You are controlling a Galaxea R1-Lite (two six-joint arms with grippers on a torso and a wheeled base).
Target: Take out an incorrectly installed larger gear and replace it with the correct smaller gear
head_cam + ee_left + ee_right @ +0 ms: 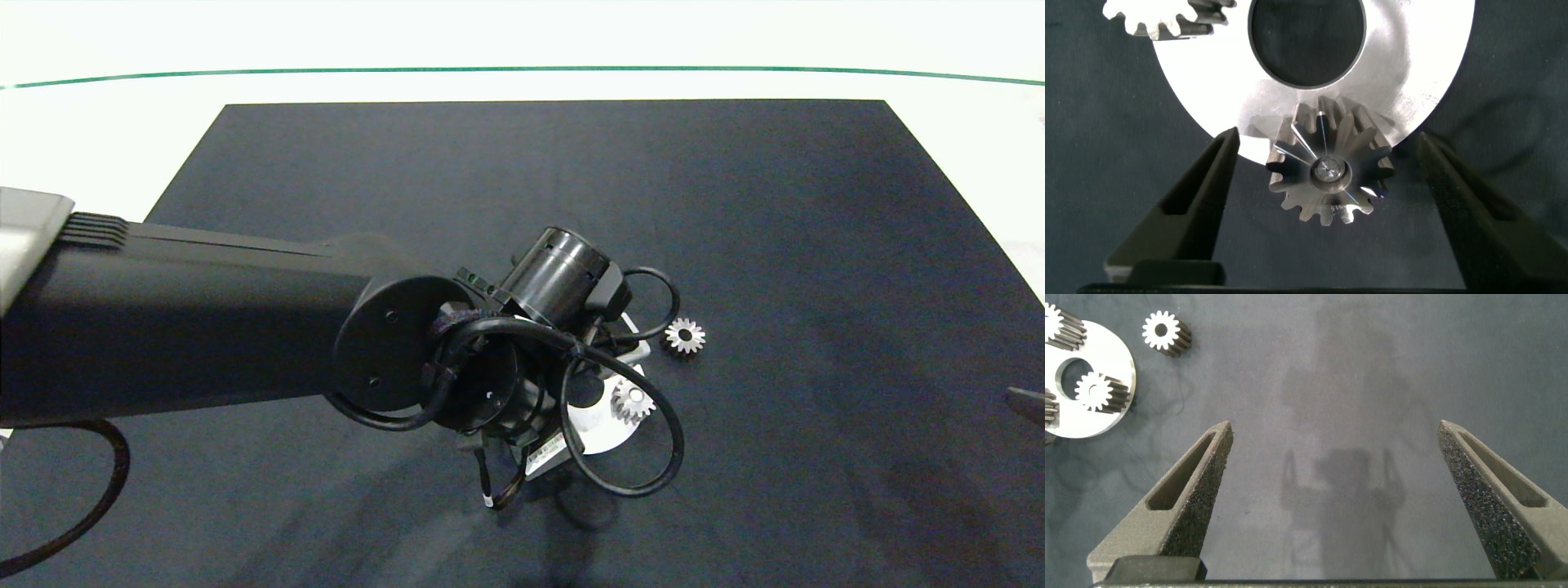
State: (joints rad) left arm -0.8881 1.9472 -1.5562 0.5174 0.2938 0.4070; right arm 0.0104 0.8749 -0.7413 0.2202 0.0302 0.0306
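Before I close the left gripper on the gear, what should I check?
1. Left gripper open: ok.
2. Installed gear centred between its fingers, untouched: ok.
3. That gear is the larger one: cannot tell.
4. Loose gear lying on the mat, apart from the plate: ok.
5. Right gripper open, off to the side over bare mat: ok.

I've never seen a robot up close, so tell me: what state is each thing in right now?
Silver toothed metal gear on the plate: seated on a pin, not gripped.
Loose silver star-faced gear: lying flat on the dark mat, off the plate.
Round silver metal plate: flat on the mat.
Left hand: open, fingers straddling the seated gear without touching it.
Right hand: open, empty.
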